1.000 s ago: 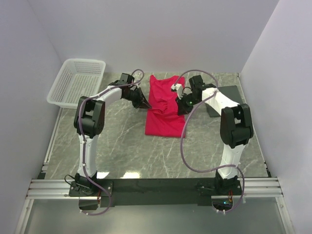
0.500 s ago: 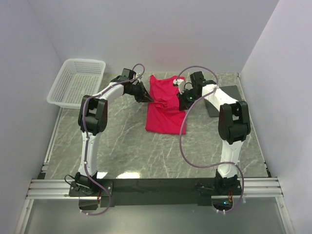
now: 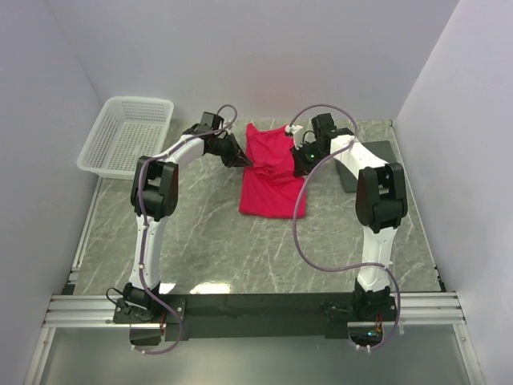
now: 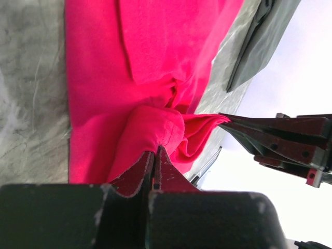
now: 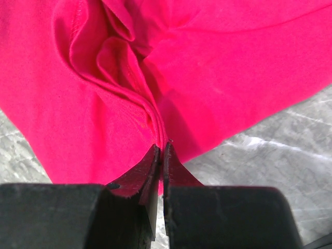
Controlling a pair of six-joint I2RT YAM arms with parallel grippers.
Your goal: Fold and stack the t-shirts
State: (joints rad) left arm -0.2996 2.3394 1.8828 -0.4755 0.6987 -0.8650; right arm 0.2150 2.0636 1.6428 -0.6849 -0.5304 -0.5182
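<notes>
- Slippage is the main risk, as I judge it: the left pincer (image 4: 155, 151) and right pincer (image 5: 161, 147) each nip only a thin bunch of cloth at the very tips. A quick pull could draw the fabric free and drop the fold askew.
- Uneven travel is the second risk. If one arm leads the other, the shirt (image 3: 272, 192) would likely twist and crease rather than fold flat.
- Left pincer: closed to a sliver, with a rounded wad from the shirt's left edge clamped between the jaws.
- Right pincer: likewise almost fully closed, gripping a gathered pleat from the right edge.
- The two grips face each other across the shirt's middle, and the cloth puckers between them.
- The shirt lies on the table (image 3: 208, 233) toward its far side. The near part is flat and the part beyond the grips is also down.
- The basket (image 3: 136, 101) sits at the far left, well apart from the shirt.
- A dark pad (image 3: 377, 152) lies at the far right, near the right arm.
</notes>
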